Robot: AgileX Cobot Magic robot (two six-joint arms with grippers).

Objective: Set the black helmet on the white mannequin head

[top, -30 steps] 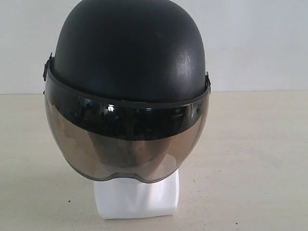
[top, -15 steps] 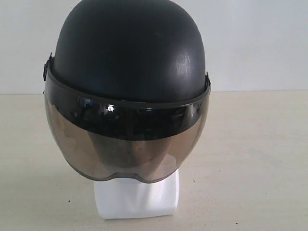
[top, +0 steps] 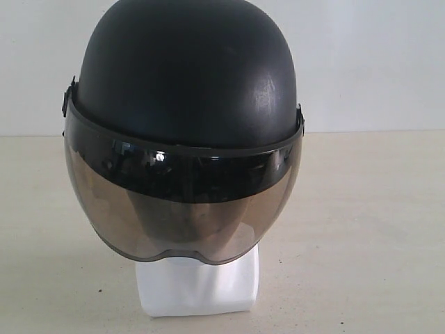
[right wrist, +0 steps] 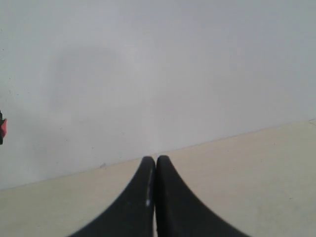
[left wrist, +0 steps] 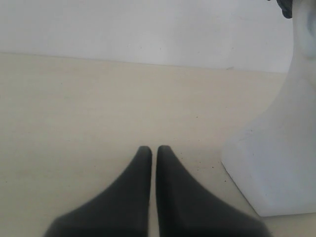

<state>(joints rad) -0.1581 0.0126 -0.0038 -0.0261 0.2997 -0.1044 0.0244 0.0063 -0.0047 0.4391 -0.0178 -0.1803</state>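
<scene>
The black helmet (top: pixel 186 76) sits on the white mannequin head, its smoky visor (top: pixel 182 205) hanging over the face. Only the head's squarish white base (top: pixel 198 285) shows below the visor in the exterior view. The left wrist view has the neck and base of the mannequin head (left wrist: pixel 276 158) close beside my left gripper (left wrist: pixel 154 148), which is shut with nothing in it. My right gripper (right wrist: pixel 155 158) is shut and empty too, facing the pale wall above the table. Neither gripper appears in the exterior view.
A beige table (top: pixel 368 229) carries the head, with a plain white wall (top: pixel 375 62) behind it. A small red and black object (right wrist: pixel 2 127) shows at the edge of the right wrist view.
</scene>
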